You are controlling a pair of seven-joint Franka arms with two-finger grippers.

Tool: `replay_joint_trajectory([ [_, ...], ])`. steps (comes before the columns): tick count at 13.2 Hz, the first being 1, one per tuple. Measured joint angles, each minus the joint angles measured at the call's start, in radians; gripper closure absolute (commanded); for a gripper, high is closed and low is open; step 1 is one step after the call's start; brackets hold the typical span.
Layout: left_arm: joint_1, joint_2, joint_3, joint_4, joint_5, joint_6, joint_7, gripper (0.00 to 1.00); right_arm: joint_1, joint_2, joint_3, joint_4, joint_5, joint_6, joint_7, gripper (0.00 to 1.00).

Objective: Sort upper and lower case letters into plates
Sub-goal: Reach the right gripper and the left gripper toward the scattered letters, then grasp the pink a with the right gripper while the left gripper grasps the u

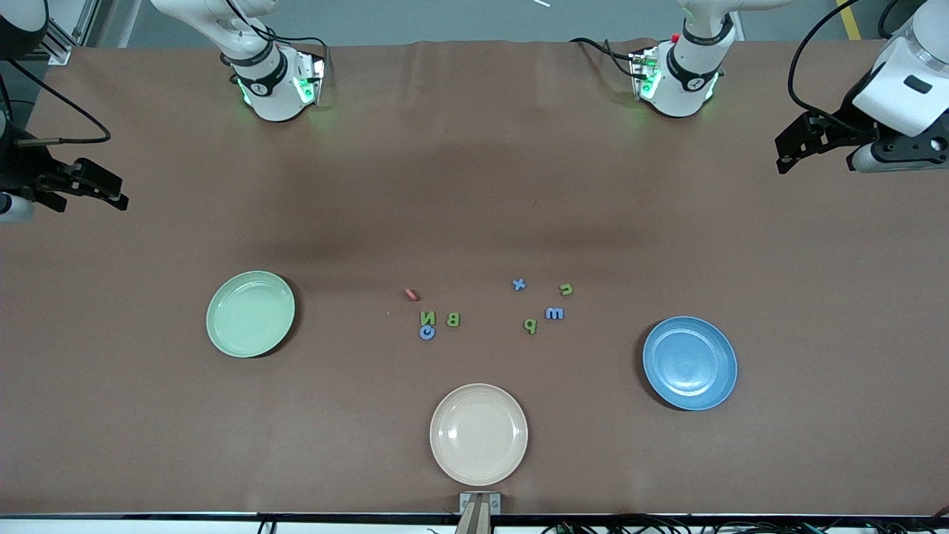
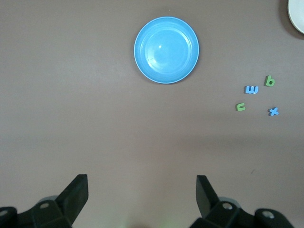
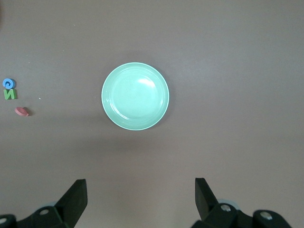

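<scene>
Both arms waiting, left hand (image 2: 141,194) and right hand (image 3: 140,197) released; cream plate (image 1: 479,434) showing whole only in front view.

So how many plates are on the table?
3: mint green plate toward the right arm's end, blue plate toward the left arm's end, cream plate between them, nearest the front camera.

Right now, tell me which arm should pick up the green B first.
Probably the right arm. The green B lies in the cluster toward the mint green plate, the right arm's end. The right gripper hangs open there; the left gripper, also open, waits over the blue plate's end.
</scene>
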Motion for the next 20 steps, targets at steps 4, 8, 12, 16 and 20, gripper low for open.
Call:
replay_joint_trajectory([
  [4, 0.012, 0.0, 0.002, 0.01, 0.0, -0.003, 0.0, 0.0, 0.0, 0.0, 0.0, 0.0, 0.0, 0.0, -0.001, 0.0],
  [8, 0.012, 0.043, 0.002, 0.022, -0.001, -0.005, 0.0, 0.0, 0.0, 0.004, -0.001, 0.0, -0.001, 0.0, 0.0, 0.0],
  [12, -0.007, 0.125, -0.054, -0.073, -0.005, 0.157, -0.029, 0.0, -0.011, 0.173, -0.001, 0.035, 0.002, 0.034, -0.001, 0.0],
  [16, -0.017, 0.186, -0.152, -0.255, -0.006, 0.432, -0.188, 0.0, 0.069, 0.295, 0.022, 0.071, 0.109, 0.122, 0.028, 0.0],
  [20, -0.024, 0.292, -0.223, -0.402, -0.006, 0.752, -0.353, 0.07, 0.324, 0.445, 0.033, 0.028, 0.125, 0.428, 0.158, 0.0],
])
